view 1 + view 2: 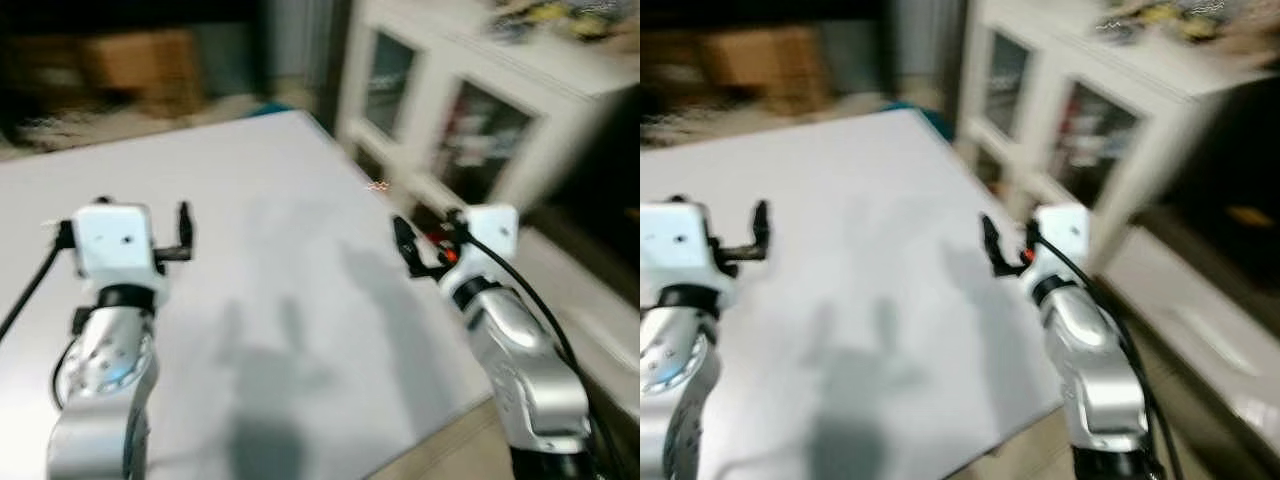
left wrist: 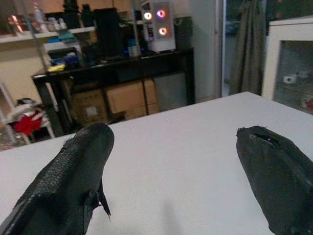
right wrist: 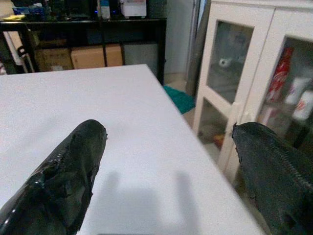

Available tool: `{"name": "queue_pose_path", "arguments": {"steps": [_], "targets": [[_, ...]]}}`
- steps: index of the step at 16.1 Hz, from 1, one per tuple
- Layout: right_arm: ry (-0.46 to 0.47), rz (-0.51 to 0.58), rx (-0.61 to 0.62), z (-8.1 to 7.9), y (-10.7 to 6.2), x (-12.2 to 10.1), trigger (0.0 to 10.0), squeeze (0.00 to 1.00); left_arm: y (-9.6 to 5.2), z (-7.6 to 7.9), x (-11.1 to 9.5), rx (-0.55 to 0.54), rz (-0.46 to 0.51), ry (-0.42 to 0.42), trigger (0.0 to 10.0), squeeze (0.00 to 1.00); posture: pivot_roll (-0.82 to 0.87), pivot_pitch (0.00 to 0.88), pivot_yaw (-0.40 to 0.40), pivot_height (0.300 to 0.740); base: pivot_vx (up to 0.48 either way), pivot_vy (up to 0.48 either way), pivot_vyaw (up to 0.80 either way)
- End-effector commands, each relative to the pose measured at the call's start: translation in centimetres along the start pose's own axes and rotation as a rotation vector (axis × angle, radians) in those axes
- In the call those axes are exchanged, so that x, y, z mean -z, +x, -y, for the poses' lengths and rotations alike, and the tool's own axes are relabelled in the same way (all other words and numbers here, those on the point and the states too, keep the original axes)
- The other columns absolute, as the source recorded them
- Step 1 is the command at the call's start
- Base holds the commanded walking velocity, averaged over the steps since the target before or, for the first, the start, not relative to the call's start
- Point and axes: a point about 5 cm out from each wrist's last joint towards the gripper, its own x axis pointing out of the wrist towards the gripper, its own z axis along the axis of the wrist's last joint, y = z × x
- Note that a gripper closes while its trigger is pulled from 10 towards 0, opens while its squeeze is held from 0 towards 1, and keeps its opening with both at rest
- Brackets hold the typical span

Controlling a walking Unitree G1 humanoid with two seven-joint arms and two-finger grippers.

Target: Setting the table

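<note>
Both grippers hang over the white table [image 1: 300, 200] with fingers spread and empty: the left gripper [image 2: 176, 171] above its middle, the right gripper [image 3: 166, 166] nearer the cabinet [image 3: 244, 73]. No tableware lies on the table.

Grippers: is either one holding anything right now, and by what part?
Nothing is held. The left gripper and the right gripper both hover open above the white table, with only bare tabletop between their fingers.

White table [image 1: 260, 300] beside a glass-door cabinet [image 3: 254, 73]; dark shelving [image 2: 122, 63] with boxes behind.
</note>
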Motion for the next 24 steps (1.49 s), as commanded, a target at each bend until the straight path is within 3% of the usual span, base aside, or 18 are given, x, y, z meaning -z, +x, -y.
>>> {"name": "queue_pose_path", "arguments": {"steps": [1,3,4,5,6,7,10,15,18,20,24], "targets": [[-0.008,0.040,0.035,0.6,-0.8,-0.6,10.0,1.00,1.0,0.5,0.1,0.044,0.015,-0.015,10.0,1.00,0.08,0.000,0.034,0.740,0.000,0.000,0.80],[-0.018,0.022,0.036,0.6,-1.5,-0.3,10.0,1.00,1.8,0.7,0.0,0.068,0.022,-0.002,10.0,1.00,0.05,0.000,0.068,0.740,0.000,0.000,0.80],[-0.015,0.015,0.021,0.4,-1.8,-0.3,10.0,1.00,1.9,1.3,0.6,0.161,-0.039,0.009,10.0,1.00,0.04,0.000,0.081,0.740,0.000,0.000,0.80],[-0.015,0.010,0.013,0.2,-1.8,-0.4,10.0,1.00,1.5,1.6,0.8,0.217,-0.039,-0.007,10.0,0.90,0.04,0.000,0.074,0.740,0.000,0.000,0.80],[-0.013,-0.010,0.019,0.3,-1.5,-0.3,10.0,1.00,0.7,1.4,1.8,0.198,-0.071,0.004,10.0,0.13,0.05,0.000,0.037,0.740,0.000,0.000,0.80],[-0.001,-0.022,0.030,0.5,-1.2,-0.2,10.0,1.00,0.0,1.3,2.5,0.175,-0.101,0.025,10.0,0.00,0.06,0.000,0.022,0.740,0.000,0.000,0.80],[-0.002,-0.011,0.000,0.1,-0.3,-0.7,10.0,1.00,-0.8,1.2,2.5,0.146,-0.115,0.016,10.0,0.00,0.08,0.000,0.008,0.740,0.000,0.000,0.80],[-0.002,-0.020,0.019,0.2,-0.2,-0.6,10.0,1.00,-0.5,0.7,2.5,0.127,-0.119,0.025,10.0,0.00,0.07,0.000,0.010,0.740,0.000,0.000,0.64],[0.022,-0.040,0.054,0.2,0.1,-0.3,10.0,1.00,-0.7,1.0,2.4,0.136,-0.126,0.020,10.0,0.00,0.07,0.000,0.008,0.740,0.000,0.354,0.00],[-0.024,-0.034,0.008,-0.4,0.4,-0.5,10.0,1.00,-0.7,1.0,2.5,0.132,-0.134,0.027,10.0,0.00,0.08,0.000,0.002,0.740,0.000,0.403,0.00],[-0.016,-0.038,-0.010,-0.6,0.5,-0.4,10.0,1.00,-1.2,0.8,2.5,0.111,-0.147,0.031,10.0,0.00,0.09,0.000,-0.017,0.740,0.000,0.423,0.73]]}}
